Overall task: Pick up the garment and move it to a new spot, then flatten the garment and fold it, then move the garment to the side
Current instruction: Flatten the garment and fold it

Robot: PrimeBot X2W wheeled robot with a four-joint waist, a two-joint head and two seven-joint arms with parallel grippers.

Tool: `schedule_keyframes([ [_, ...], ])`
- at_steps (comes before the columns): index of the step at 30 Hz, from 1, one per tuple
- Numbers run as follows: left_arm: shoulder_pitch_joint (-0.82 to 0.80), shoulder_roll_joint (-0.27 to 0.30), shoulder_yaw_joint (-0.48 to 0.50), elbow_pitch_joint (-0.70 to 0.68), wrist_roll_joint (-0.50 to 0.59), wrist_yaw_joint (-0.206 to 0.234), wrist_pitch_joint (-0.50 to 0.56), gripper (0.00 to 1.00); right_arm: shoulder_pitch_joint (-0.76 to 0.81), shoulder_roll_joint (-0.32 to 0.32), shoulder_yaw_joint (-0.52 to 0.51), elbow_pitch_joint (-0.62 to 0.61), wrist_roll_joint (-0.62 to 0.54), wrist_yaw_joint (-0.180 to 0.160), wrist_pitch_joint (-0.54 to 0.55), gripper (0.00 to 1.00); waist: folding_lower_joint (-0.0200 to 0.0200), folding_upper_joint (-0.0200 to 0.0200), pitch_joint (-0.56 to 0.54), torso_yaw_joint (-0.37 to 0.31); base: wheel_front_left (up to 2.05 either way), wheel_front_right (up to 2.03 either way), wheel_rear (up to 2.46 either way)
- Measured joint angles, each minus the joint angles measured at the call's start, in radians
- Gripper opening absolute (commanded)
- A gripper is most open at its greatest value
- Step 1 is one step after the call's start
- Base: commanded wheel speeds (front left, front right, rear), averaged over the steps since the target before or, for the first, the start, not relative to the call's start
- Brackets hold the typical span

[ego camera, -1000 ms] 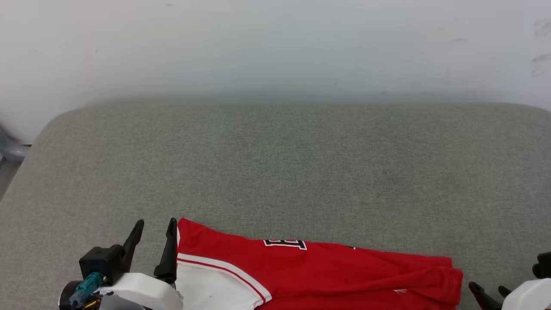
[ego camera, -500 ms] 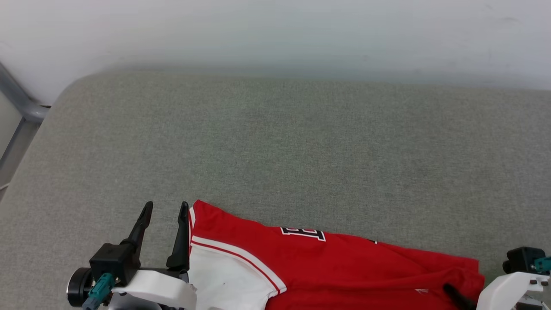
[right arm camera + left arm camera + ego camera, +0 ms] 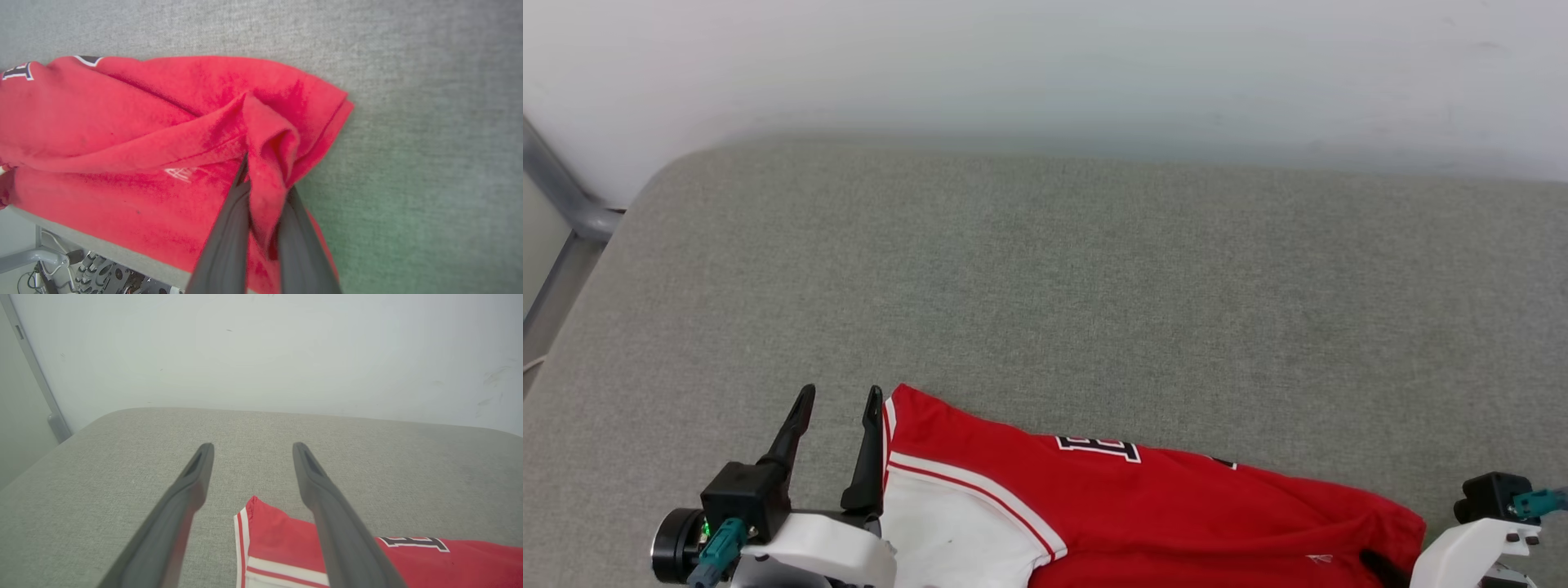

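Right fingers (image 3: 229, 237) are clenched on a raised fold at the right end of the garment (image 3: 122, 114), red cloth pinched between them. Left fingers (image 3: 335, 522) are spread wide, nothing grasped; the striped sleeve corner is seen just beside the inner one, contact not to be told. Garment is laid along the near edge of the grey bench (image 3: 1045, 286)

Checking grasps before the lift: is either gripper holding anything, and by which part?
The right gripper pinches a raised fold of the garment near its right end. The left gripper is open, holding nothing.
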Motion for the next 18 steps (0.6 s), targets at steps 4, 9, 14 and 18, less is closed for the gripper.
schedule_keyframes([
  [4,0.021,0.008,0.0,0.002,0.007,0.012,0.002,1.0,-0.001,-0.008,-0.004,-0.023,-0.002,0.0,-0.016,0.0,0.0,0.0,-0.03,-0.014,0.0,0.0,0.0],
  [9,0.047,0.018,-0.004,-0.001,0.006,0.025,0.023,1.0,-0.013,-0.045,-0.051,-0.04,-0.012,0.0,-0.001,0.0,0.0,0.0,-0.064,-0.042,0.0,0.0,0.0],
  [14,0.059,0.035,-0.005,-0.011,0.006,0.031,0.038,1.0,-0.015,-0.086,-0.165,-0.03,-0.024,0.0,0.031,0.0,0.0,0.0,-0.086,-0.063,0.0,0.0,0.0],
  [18,0.06,0.037,-0.007,-0.018,0.006,0.035,0.043,1.0,-0.013,-0.091,-0.249,-0.02,-0.028,0.0,0.062,0.0,0.0,0.0,-0.092,-0.074,0.0,0.0,0.0],
])
